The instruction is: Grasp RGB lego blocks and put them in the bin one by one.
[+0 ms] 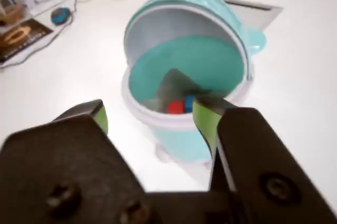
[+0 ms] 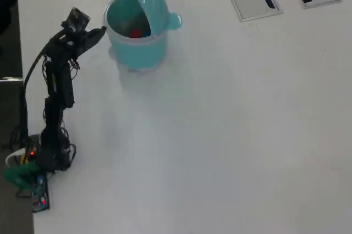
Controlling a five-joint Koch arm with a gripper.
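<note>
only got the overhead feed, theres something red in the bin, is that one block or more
Observer: In the wrist view two blocks lie at the bottom of the bin: the red block and the blue block, side by side.
Operator: any sign of the yellow green one
Observer: Not in the wrist view. The right fingertip covers part of the bin floor, so it could be hidden there. I cannot tell.
Operator: is the gripper holding anything
Observer: No. In the wrist view the gripper is open, with nothing between its green-padded fingers, and it sits in front of the bin's rim.
</note>
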